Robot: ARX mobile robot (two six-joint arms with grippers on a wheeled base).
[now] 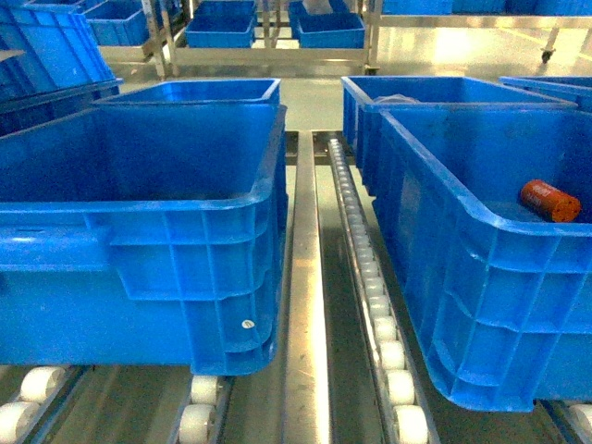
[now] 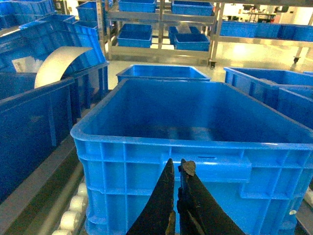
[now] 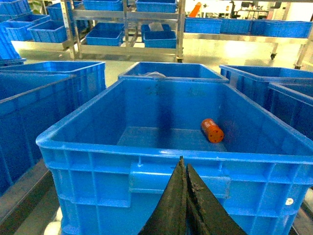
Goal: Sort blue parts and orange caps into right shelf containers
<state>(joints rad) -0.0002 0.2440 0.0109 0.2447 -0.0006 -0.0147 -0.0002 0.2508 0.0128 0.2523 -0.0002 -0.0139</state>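
1. Steel racking stacked with blue bins fills the far background, across a pale shiny floor; up close, the shelf [image 1: 310, 277] runs forward as bright rails and rows of white rollers [image 1: 370, 277].
2. Two containers sit on it side by side, a strip of rail between them: the left container [image 1: 185, 268] shows nothing on the part of its floor in view, the right container [image 3: 146, 176] holds one orange cap [image 3: 212, 130].
3. That orange cap lies on its side on the bin floor, ahead of the right gripper [image 3: 185, 196] and off to its right, beyond the near wall; its long axis slants away to the left.
4. Right gripper's jaws are pressed together with nothing between them, low against the outside of the near wall.
5. Left gripper [image 2: 177, 196] is likewise closed and empty, before the left container's near wall.
6. No blue parts show in any view.
7. Judging by position, the right arm is nearer the orange cap.
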